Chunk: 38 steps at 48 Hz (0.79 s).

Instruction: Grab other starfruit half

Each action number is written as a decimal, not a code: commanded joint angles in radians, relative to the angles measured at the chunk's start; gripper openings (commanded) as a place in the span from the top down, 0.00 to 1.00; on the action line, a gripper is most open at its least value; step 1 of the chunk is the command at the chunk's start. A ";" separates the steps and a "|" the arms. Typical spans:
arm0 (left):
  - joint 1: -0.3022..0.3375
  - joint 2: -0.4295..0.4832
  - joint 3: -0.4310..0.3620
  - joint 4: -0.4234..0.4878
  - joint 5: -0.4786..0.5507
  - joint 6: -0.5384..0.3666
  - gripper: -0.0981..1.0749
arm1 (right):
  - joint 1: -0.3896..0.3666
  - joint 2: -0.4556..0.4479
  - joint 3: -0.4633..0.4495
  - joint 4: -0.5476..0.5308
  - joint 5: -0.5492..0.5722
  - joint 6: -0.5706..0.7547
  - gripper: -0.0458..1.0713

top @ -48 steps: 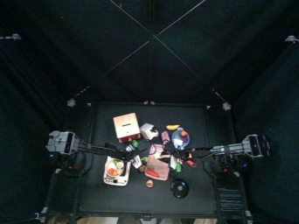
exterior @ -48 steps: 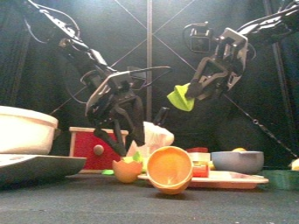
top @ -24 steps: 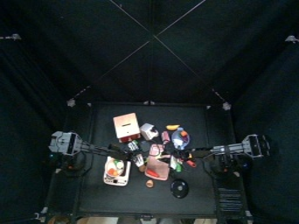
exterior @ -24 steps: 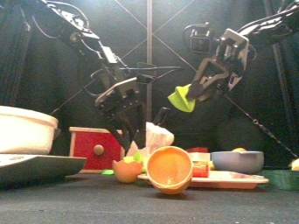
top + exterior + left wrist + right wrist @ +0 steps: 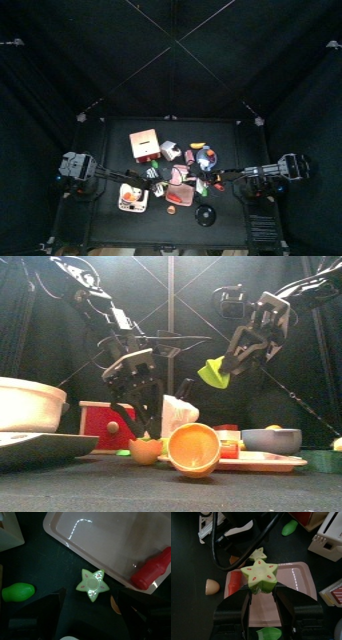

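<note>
left hand (image 5: 134, 426): fingers spread wide, empty, above starfruit half (image 5: 92, 585) | starfruit half: cut face up on bare desk (image 5: 47, 567), just beside pink tray (image 5: 113, 542) (off it), red bottle (image 5: 152, 568) on tray's edge | right hand (image 5: 261, 592): clenched on second starfruit half (image 5: 260, 576), raised above tray

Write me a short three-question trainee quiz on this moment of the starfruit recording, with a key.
1. True or false: the right gripper is empty.
2. Multiple choice: the free starfruit half lies (A) on the pink tray, (B) on the black table beside the tray, (C) in the blue bowl.
3. In a few words: how does the left gripper stand relative to the table?

Key: 1 false, it holds a starfruit half. 2 B. 3 Open, held above the table.
</note>
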 commanded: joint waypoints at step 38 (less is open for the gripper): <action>0.017 0.014 -0.035 0.003 0.000 0.000 0.20 | 0.005 -0.025 0.000 0.006 0.005 0.000 0.42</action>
